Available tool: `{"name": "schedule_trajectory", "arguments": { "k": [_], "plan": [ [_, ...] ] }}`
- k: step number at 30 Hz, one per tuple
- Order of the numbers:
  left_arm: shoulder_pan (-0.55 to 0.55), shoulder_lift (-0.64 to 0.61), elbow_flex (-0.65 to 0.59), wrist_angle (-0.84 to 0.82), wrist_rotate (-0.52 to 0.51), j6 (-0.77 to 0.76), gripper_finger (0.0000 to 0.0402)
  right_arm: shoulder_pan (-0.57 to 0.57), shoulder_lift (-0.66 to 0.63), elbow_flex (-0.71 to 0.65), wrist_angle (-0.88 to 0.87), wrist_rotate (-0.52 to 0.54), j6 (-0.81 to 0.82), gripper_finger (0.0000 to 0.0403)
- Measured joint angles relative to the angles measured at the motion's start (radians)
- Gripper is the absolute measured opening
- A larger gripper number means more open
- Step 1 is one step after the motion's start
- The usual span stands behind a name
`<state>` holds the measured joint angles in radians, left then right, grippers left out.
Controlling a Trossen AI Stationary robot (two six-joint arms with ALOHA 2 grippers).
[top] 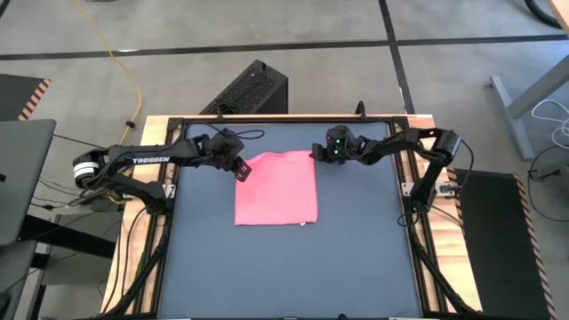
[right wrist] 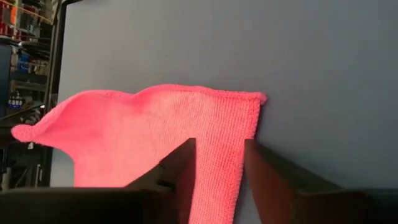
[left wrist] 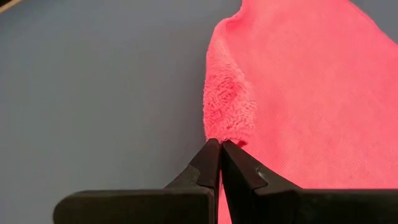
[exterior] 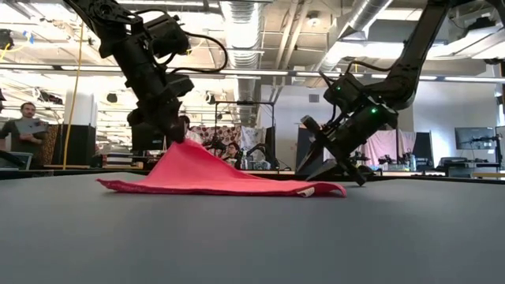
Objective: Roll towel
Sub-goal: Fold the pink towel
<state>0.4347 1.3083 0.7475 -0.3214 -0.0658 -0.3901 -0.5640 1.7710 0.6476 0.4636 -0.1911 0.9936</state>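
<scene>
On the left side of the counter, the left hand is pinched closed on the far-left corner of the towel, and its fingertips hide the very tip of that corner in the left wrist view. From the low camera, that corner stands lifted off the counter into a peak under the hand, and the raised cloth hides whatever part of the towel lies behind it. Between the two hands the towel lies mostly flat, a rough square running slightly wider from left to right than from the hands' side toward the near edge of the counter, its far edge stretched from one hand to the other. At the far-right corner, the right hand straddles the cloth's edge with its fingers parted, one over the towel and one beside it on the bare counter; whether they touch the cloth is hard to make out.
</scene>
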Motion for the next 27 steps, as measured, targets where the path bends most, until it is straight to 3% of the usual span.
{"name": "schedule_trajectory", "arguments": {
  "k": [7, 12, 15, 23, 27],
  "plan": [
    [0.0, 0.0, 0.0, -0.002, 0.0, 0.005, 0.0, 0.0, 0.0, 0.0, -0.001, 0.004, -0.004, 0.004],
    [0.0, 0.0, 0.0, -0.002, 0.01, 0.011, 0.0, -0.005, 0.0, 0.002, -0.005, 0.025, 0.016, 0.0022],
    [0.0, 0.0, 0.0, -0.002, 0.018, 0.011, 0.0, -0.014, 0.0, 0.002, -0.005, 0.023, 0.007, 0.0054],
    [0.0, 0.0, 0.0, -0.002, 0.024, 0.023, 0.0, -0.034, 0.001, 0.002, -0.004, 0.057, 0.023, 0.0188],
    [-0.001, 0.0, 0.0, -0.002, 0.03, 0.022, 0.0, -0.038, 0.001, 0.002, -0.004, 0.093, 0.028, 0.0227]
  ]
}}
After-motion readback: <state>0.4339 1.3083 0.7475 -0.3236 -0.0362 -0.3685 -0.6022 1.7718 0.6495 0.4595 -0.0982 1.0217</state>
